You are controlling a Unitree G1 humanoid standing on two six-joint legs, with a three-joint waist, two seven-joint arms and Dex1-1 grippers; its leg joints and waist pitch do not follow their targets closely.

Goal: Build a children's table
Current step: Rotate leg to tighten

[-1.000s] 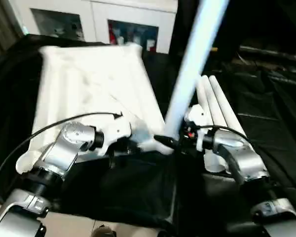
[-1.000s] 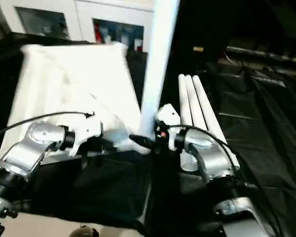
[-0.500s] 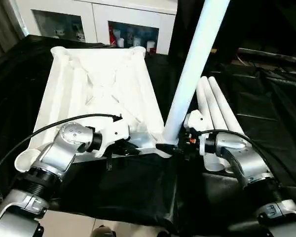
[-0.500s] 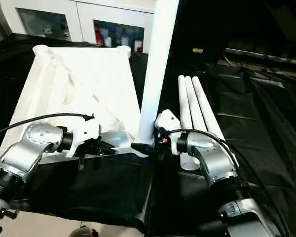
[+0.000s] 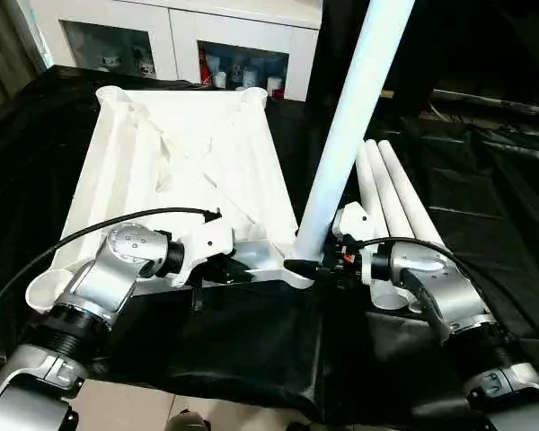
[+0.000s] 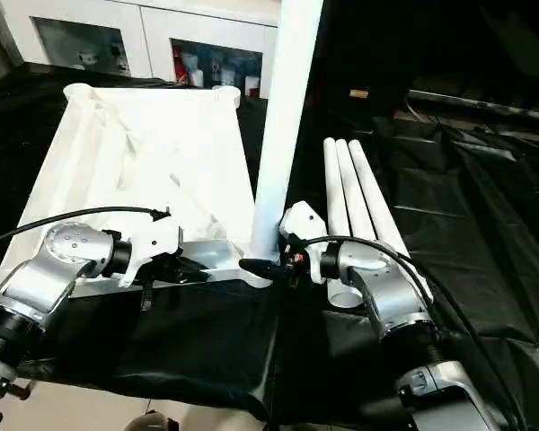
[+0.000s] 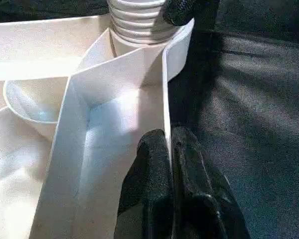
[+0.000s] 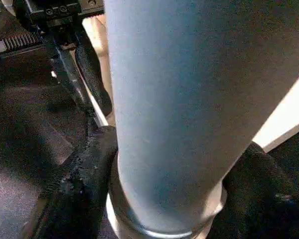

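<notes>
The white plastic ribbed tabletop (image 5: pixel 184 171) lies upside down on the black-draped table (image 5: pixel 485 180). The left claw (image 7: pixel 168 149) pinches its near rim. The right claw (image 6: pixel 268 266) has just narrowed around the upright white tube leg (image 5: pixel 341 144) in the corner socket, likely ready for twisting it home.

The white rectangular plastic table top (image 5: pixel 189 171) lies ribbed side up, smooth with a soft sheen on its thin walls. The upright white plastic tube leg (image 5: pixel 350 126) looks smooth and satiny, its base ringed with moulded ridges (image 7: pixel 137 20). Three more white plastic tube legs (image 6: pixel 355 202) share that finish. A crinkled black cloth (image 5: pixel 485 197) with a faint gloss covers the surface. The forearms (image 6: pixel 58 260) are brushed silver metal; the left claw (image 7: pixel 170 149) has matt, slightly grainy black fingers (image 7: pixel 152 164).
</notes>
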